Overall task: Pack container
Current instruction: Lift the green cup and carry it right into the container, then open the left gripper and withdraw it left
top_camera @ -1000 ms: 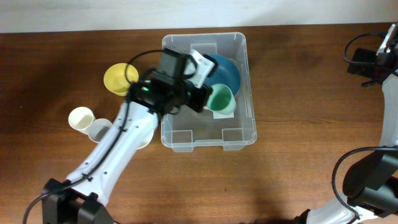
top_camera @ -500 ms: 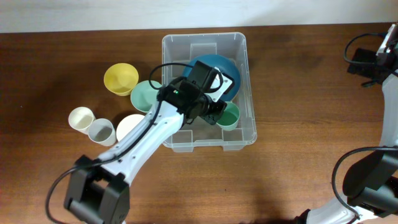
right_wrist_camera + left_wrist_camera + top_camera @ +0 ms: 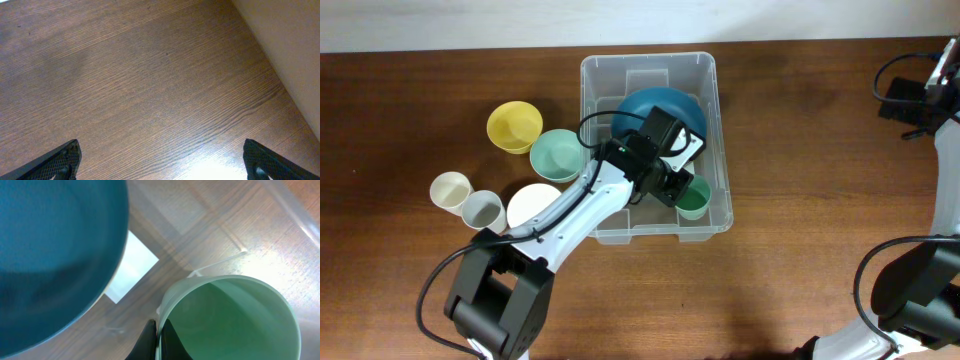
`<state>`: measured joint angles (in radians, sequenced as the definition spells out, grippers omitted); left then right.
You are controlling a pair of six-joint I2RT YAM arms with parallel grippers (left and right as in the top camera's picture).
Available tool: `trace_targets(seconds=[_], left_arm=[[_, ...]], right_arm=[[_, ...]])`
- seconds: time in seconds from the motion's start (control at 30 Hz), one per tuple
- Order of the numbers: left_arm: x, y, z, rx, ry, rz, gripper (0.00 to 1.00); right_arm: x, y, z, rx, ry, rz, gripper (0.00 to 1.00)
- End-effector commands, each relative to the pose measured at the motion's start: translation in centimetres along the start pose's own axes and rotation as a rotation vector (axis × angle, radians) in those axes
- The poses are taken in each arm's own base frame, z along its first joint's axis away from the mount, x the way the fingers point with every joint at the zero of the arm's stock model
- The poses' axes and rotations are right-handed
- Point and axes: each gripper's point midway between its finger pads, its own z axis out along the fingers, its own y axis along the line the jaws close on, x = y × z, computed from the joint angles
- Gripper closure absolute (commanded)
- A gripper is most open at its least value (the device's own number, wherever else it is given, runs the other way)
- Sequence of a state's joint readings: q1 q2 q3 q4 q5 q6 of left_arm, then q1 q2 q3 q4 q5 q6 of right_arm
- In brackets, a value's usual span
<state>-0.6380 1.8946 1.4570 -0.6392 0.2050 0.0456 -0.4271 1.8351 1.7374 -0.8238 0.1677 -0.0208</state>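
Left fingers [image 3: 151, 339] pinch the wall of the mint-green plastic cup [image 3: 693, 198], held in the near right corner of the large clear plastic storage container [image 3: 648, 60] mid-desk [image 3: 420, 80], beside the dark blue bowl [image 3: 655, 108], likely to save room. Right fingers [image 3: 62, 157] spread, empty, well aside.

A blue bowl [image 3: 50, 255] is seen filling the frame from 8 to 12 o'clock, with its inside in shade. A green cup [image 3: 235, 320] is seen from above at 4 to 5 o'clock, mouth open, apart from the bowl. At 6 o'clock the cup's rim is pinched between the two dark fingertips of the left gripper [image 3: 159, 341], one inside the cup and one outside. Near the centre, a white label [image 3: 134, 269] is seen on the clear floor of the container [image 3: 210, 225], partly covered by the bowl. Wood grain is visible through that floor, and the container's clear wall is seen at 2 o'clock.
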Motion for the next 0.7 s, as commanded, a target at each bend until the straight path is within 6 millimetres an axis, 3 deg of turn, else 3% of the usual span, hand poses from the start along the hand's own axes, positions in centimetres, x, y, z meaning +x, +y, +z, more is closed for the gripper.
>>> trace_targets(seconds=[0.0, 0.13, 0.23, 0.27, 0.47, 0.67], left_arm=[[-0.5, -1.1, 0.1, 0.02, -0.01, 0.035, 0.99], [-0.5, -1.8, 0.2, 0.027, -0.007, 0.048, 0.97], [-0.5, -1.9, 0.2, 0.028, -0.006, 0.052, 0.6], [-0.5, -1.9, 0.2, 0.028, -0.006, 0.052, 0.55], [-1.0, -1.1, -0.1, 0.005, -0.022, 0.044, 0.54], [-4.3, 1.7, -2.7, -0.058, -0.106, 0.013, 0.54]], right_arm=[[-1.0, -0.5, -1.3, 0.005, -0.038, 0.025, 0.01], [-1.0, -0.5, -1.3, 0.005, -0.038, 0.025, 0.01], [-1.0, -0.5, -1.3, 0.005, -0.038, 0.025, 0.01], [-1.0, -0.5, -1.3, 0.005, -0.038, 0.025, 0.01], [-1.0, -0.5, -1.3, 0.005, -0.038, 0.025, 0.01], [-1.0, -0.5, -1.3, 0.005, -0.038, 0.025, 0.01]])
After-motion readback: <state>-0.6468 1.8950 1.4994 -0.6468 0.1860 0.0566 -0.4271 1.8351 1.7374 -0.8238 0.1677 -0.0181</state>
